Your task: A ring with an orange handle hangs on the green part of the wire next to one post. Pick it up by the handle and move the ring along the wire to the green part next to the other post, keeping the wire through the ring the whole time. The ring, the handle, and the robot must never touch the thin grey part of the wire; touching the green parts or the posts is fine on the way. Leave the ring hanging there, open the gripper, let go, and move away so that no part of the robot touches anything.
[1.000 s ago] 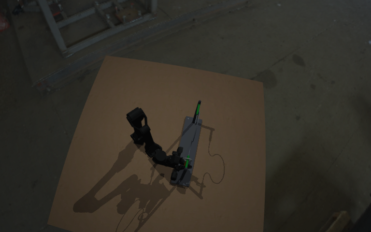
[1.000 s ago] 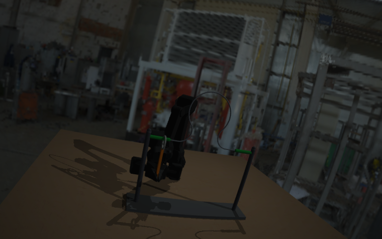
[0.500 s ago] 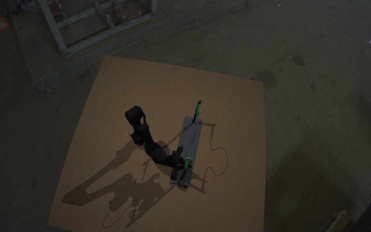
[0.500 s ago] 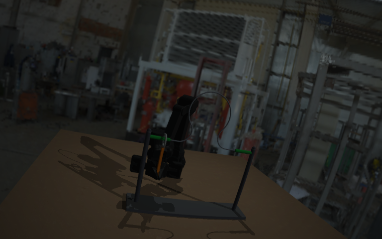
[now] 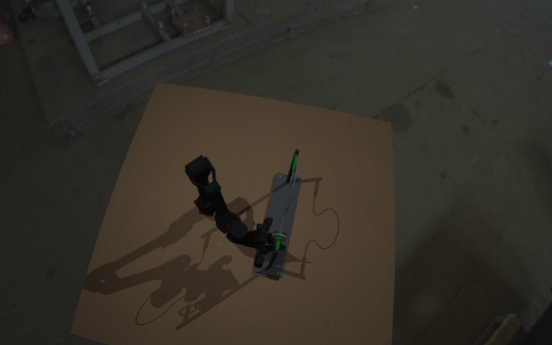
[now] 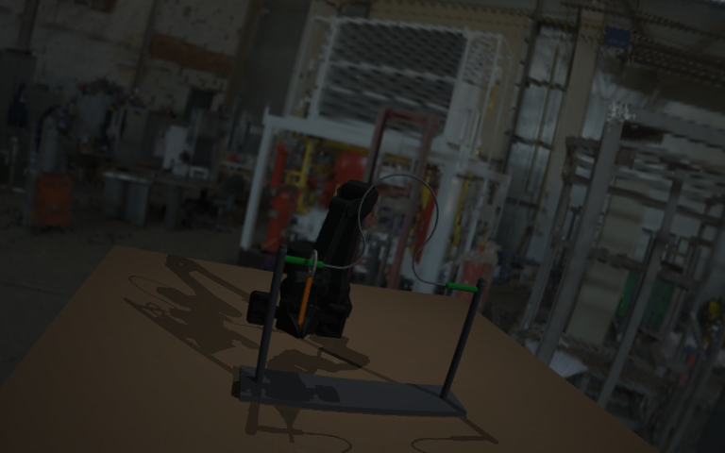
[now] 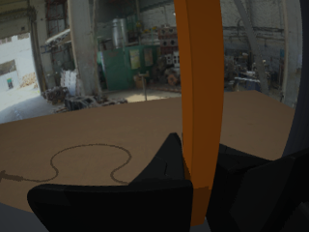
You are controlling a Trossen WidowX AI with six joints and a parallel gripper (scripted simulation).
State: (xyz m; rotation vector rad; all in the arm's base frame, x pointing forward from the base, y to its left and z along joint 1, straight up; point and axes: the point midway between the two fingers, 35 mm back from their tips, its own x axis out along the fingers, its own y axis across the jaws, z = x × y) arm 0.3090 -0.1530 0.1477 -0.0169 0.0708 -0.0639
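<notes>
End effector (image 6: 302, 327) pinching orange handle (image 6: 305, 301) near its lower end; ring (image 6: 313, 260) hangs on green wire section (image 6: 302, 260) just beside left post (image 6: 268, 314).

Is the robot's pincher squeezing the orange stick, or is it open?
Squeezing it. In the wrist view the end effector has its dark fingers pressed against both sides of the orange handle.
</notes>
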